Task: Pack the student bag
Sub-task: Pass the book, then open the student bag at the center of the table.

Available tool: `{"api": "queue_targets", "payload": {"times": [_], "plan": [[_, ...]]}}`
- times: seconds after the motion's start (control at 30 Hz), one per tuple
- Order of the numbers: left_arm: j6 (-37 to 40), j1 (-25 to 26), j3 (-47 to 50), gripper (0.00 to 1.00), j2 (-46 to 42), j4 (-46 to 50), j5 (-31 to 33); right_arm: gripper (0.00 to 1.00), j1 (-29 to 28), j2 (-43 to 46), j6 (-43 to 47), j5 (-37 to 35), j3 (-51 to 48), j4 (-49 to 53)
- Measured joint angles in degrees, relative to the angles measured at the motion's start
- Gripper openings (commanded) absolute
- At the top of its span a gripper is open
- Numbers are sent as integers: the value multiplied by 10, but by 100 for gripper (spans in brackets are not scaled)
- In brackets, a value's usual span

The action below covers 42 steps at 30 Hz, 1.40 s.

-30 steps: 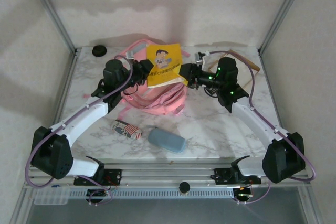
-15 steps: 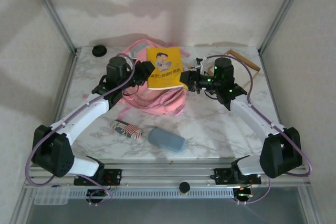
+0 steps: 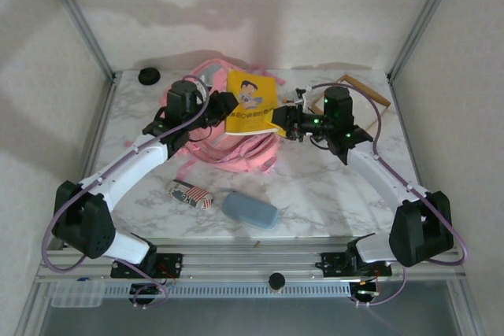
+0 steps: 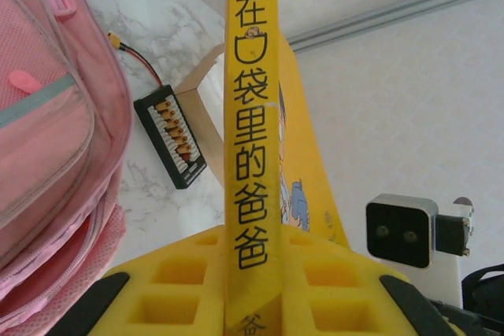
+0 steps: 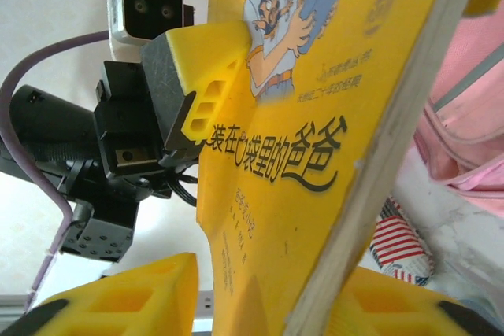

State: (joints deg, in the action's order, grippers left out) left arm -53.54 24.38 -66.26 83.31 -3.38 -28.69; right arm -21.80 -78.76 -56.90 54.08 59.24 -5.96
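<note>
**Both grippers on a yellow book above the pink bag**

Top view, left to right. Small black round object [image 3: 148, 76] lies at 10 o'clock on the marble table [image 3: 315, 186]. Left gripper [image 3: 227, 106] is clenched on the spine side of the yellow children's book [image 3: 252, 104], one yellow finger [image 4: 177, 289] on each face. The book is held roughly flat, cover up, off the table, over the student bag [image 3: 236, 151]. The bag lies slumped at centre toward 12 o'clock, straps trailing to 8 o'clock.

Striped pouch [image 3: 189, 193] lies at 7 o'clock, with the blue-grey oval case [image 3: 250, 211] at 6 o'clock, just beside it. Right gripper [image 3: 283, 120] straddles the book's page edge, and I cannot tell if it is pinching. Brown cardboard box [image 3: 366, 90] sits at 2 o'clock.
</note>
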Motion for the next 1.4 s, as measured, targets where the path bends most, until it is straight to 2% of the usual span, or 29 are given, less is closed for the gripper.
{"api": "queue_targets", "payload": {"times": [0.27, 0.3, 0.4, 0.43, 0.6, 0.77, 0.9, 1.13, 1.4], "plan": [[18, 12, -9, 0, 17, 4, 6, 2, 17, 0, 9, 11, -11, 21], [23, 15, -12, 7, 20, 5, 9, 0, 20, 2, 15, 11, -11, 29], [48, 27, -22, 33, 26, 10, 17, 0, 35, 13, 38, 9, -11, 58], [66, 31, -27, 38, 26, 21, 19, 0, 43, 19, 48, 5, -11, 71], [183, 48, -62, 52, 26, 93, 68, 0, 116, 55, 85, -27, -21, 125], [311, 62, -111, 57, 57, 181, 120, 0, 189, 90, 130, -66, -46, 195], [402, 94, -161, 61, 134, 249, 183, 0, 230, 112, 149, -80, -80, 223], [523, 115, -220, 70, 267, 323, 268, 0, 239, 115, 158, -92, -99, 238], [582, 115, -299, 74, 339, 344, 326, 0, 240, 115, 158, -91, -100, 238]]}}
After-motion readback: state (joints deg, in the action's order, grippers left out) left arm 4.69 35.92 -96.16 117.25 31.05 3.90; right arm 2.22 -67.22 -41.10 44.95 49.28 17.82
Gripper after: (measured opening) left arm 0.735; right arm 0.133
